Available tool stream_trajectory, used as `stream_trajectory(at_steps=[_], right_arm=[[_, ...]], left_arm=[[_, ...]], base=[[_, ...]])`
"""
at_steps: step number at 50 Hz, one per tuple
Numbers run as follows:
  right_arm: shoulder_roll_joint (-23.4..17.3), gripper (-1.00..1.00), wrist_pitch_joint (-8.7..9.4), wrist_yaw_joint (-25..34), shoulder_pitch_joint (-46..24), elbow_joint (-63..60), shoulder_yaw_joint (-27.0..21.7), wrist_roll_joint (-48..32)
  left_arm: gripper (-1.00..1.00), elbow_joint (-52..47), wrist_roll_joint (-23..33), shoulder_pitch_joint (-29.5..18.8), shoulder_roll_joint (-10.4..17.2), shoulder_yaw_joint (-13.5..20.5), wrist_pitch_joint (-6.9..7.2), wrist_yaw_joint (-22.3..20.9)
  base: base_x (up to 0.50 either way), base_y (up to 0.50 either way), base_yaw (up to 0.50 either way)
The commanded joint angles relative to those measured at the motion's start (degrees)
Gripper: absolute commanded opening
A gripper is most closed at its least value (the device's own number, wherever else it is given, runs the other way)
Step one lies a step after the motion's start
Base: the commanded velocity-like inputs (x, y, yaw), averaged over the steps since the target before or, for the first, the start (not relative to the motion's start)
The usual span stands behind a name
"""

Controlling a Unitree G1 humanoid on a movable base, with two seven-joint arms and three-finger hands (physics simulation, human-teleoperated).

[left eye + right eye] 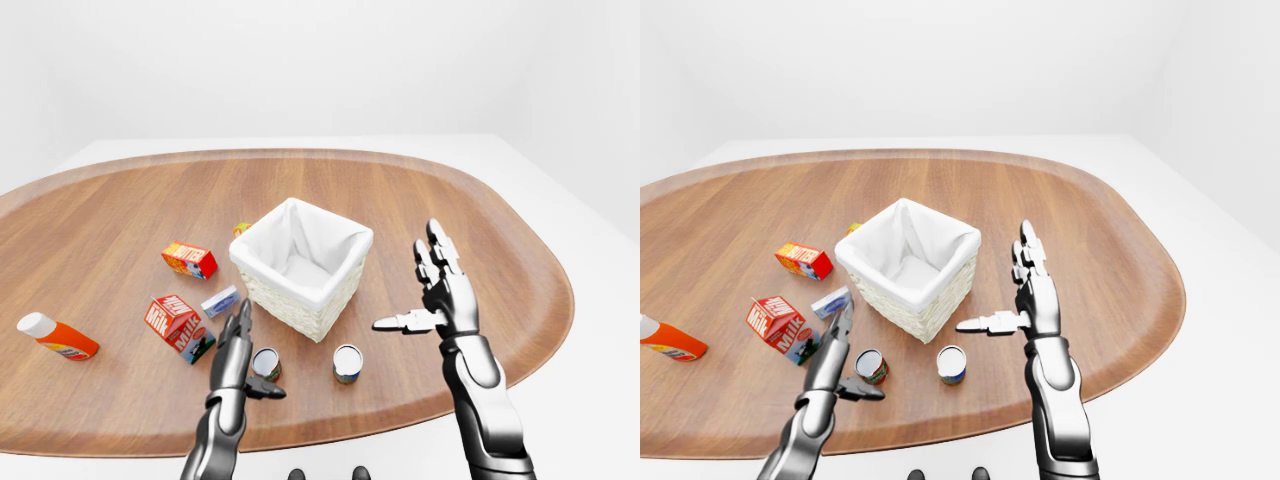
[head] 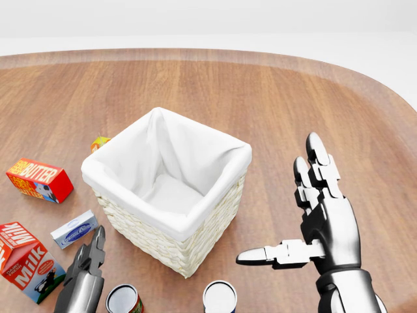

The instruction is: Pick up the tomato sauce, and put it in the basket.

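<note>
Left of the basket (image 2: 171,215) lie a "BUTTER" box (image 2: 39,180) and "Milk" carton (image 2: 25,261); the right hand (image 2: 319,222) is spread wide, the left hand (image 1: 238,352) likewise open beside a red-labelled can (image 1: 266,364).

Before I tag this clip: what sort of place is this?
Probably a bare simulated tabletop test scene: an oval wooden table, a lined wicker basket and scattered groceries like the milk carton, within blank white surroundings.

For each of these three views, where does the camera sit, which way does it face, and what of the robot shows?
Head view: on the head, looking steeply down at the basket; right hand open, left hand at the bottom edge.
Left-eye view: on the head, wider, facing across the whole table; both forearms show.
Right-eye view: nearly the same picture, shifted sideways.
All three share the basket and both hands.
</note>
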Motion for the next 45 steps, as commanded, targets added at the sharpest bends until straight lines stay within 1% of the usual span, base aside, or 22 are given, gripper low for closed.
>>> stream_trajectory(at_steps=[1,6,9,10,11,16,17,23,25,29,38,41,45], right_arm=[[0.0,1.0,0.0,0.0,0.1,0.0,0.1,0.0],[0.0,1.0,0.0,0.1,0.0,0.3,-0.1,0.0],[0.0,1.0,0.0,0.1,0.0,0.4,-0.1,0.0],[-0.1,1.0,0.0,0.1,-0.1,0.4,-0.1,0.0],[-0.1,1.0,0.0,0.1,-0.1,0.4,-0.1,0.0],[0.0,1.0,0.0,0.0,-0.1,0.4,-0.1,0.0],[0.0,1.0,0.0,0.0,-0.2,0.5,-0.1,0.0],[0.0,1.0,0.0,0.1,-0.1,0.6,-0.1,0.0],[0.0,1.0,0.0,0.1,-0.2,1.0,-0.1,0.0],[-0.1,1.0,0.0,0.1,-0.3,0.8,-0.2,0.0],[0.0,1.0,0.0,0.1,0.0,0.4,-0.1,0.1],[0.0,1.0,0.0,0.0,0.0,0.2,-0.1,0.1],[0.0,1.0,0.0,0.1,0.0,0.3,-0.1,0.1]], left_arm=[[1.0,3.3,-0.4,-1.2,0.3,0.2,0.0,1.0],[1.0,0.9,-0.4,-0.6,0.1,0.2,0.0,-0.1],[1.0,1.8,-0.4,-0.9,0.2,0.2,0.0,0.2],[1.0,4.3,-0.5,-1.6,0.4,0.2,0.0,1.3],[1.0,4.8,-0.6,-1.8,0.4,0.3,0.0,1.4],[1.0,4.8,-0.7,-2.2,0.4,0.3,0.0,1.2],[1.0,6.2,-0.7,-2.5,0.5,0.3,0.0,1.9],[1.0,7.5,-0.8,-3.2,0.6,0.3,0.0,2.3],[1.0,6.4,-0.7,-3.2,0.5,0.2,0.0,1.7],[1.0,8.1,-0.8,-3.8,0.6,0.2,0.0,2.5],[1.0,5.2,-0.8,-3.7,0.1,0.0,0.0,1.2],[1.0,7.7,-0.8,-4.4,0.3,-0.2,0.0,2.4],[1.0,6.2,-0.8,-4.2,0.1,-0.2,0.0,1.7]], base=[[0.0,0.0,0.0],[0.0,0.0,0.0],[0.0,0.0,0.0],[0.0,0.0,0.0],[0.0,0.0,0.0],[0.0,0.0,0.0],[0.0,0.0,0.0],[0.0,0.0,0.0],[0.0,0.0,0.0],[0.0,0.0,0.0],[0.0,0.0,0.0],[0.0,0.0,0.0],[0.0,0.0,0.0]])
